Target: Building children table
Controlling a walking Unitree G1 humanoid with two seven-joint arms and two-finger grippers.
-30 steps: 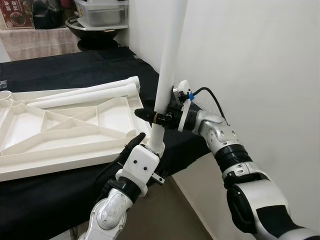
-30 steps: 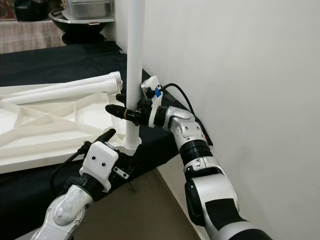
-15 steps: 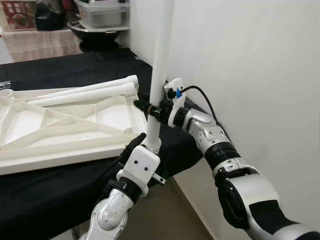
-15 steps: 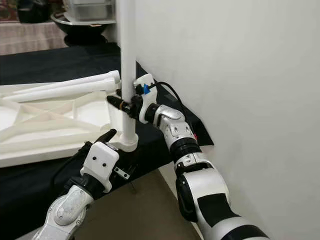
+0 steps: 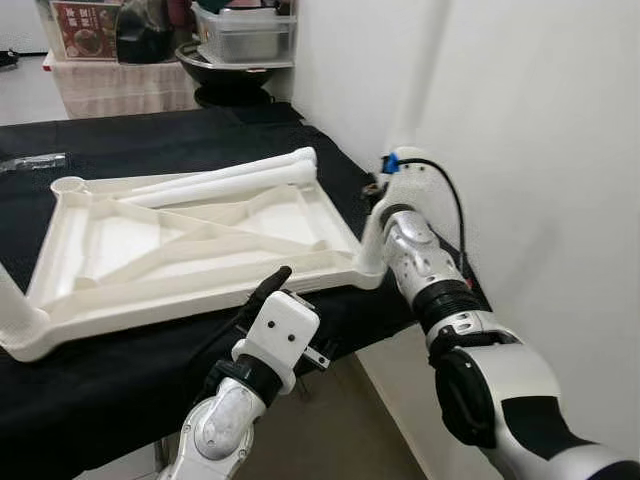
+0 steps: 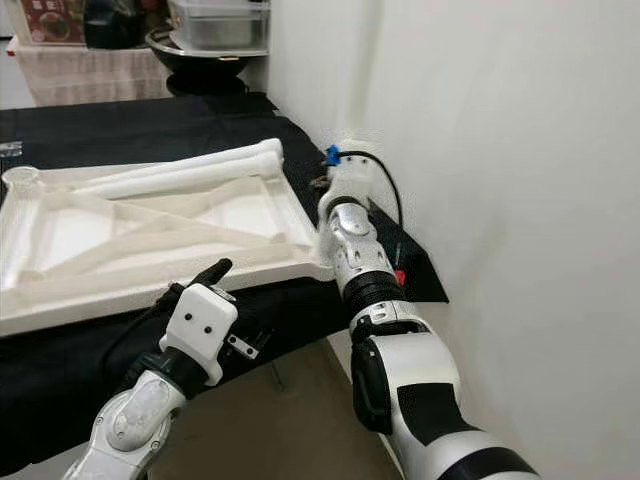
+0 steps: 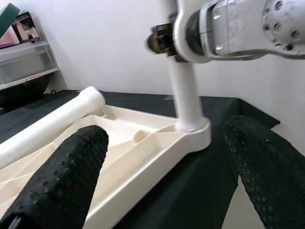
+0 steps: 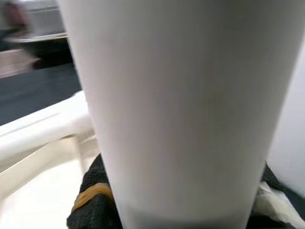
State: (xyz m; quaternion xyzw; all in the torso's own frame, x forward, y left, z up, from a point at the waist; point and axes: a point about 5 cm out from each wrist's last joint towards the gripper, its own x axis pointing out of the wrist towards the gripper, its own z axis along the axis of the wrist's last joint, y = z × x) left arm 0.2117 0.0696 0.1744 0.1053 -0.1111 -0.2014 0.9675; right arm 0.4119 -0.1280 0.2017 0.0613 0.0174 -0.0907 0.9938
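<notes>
The white table top [image 5: 190,290] lies upside down on a black-covered table. An upright white leg [image 7: 188,95] stands in its near right corner socket [image 5: 372,265], blurred against the wall. My right gripper [image 7: 164,40] is shut on this leg a little above the socket, and the leg's shaft [image 8: 181,109] sits very close in the right wrist view. My left gripper [image 7: 167,157] is open with its fingers [image 5: 272,283] wide apart, low at the table's front edge, left of that corner and clear of the leg. Two loose legs [image 5: 230,180] lie along the far rim. Another leg [image 5: 12,310] stands at the near left corner.
A white wall [image 5: 520,150] runs close along the right side. Storage boxes and a black bowl [image 5: 235,45] stand at the back. The black cloth [image 5: 120,380] hangs over the front edge, with brown floor [image 5: 340,420] below. A small clear bag [image 5: 35,160] lies far left.
The whole view has shifted. The leg's base, earlier beside my left gripper, still sits in the corner socket. My left gripper is now apart from it.
</notes>
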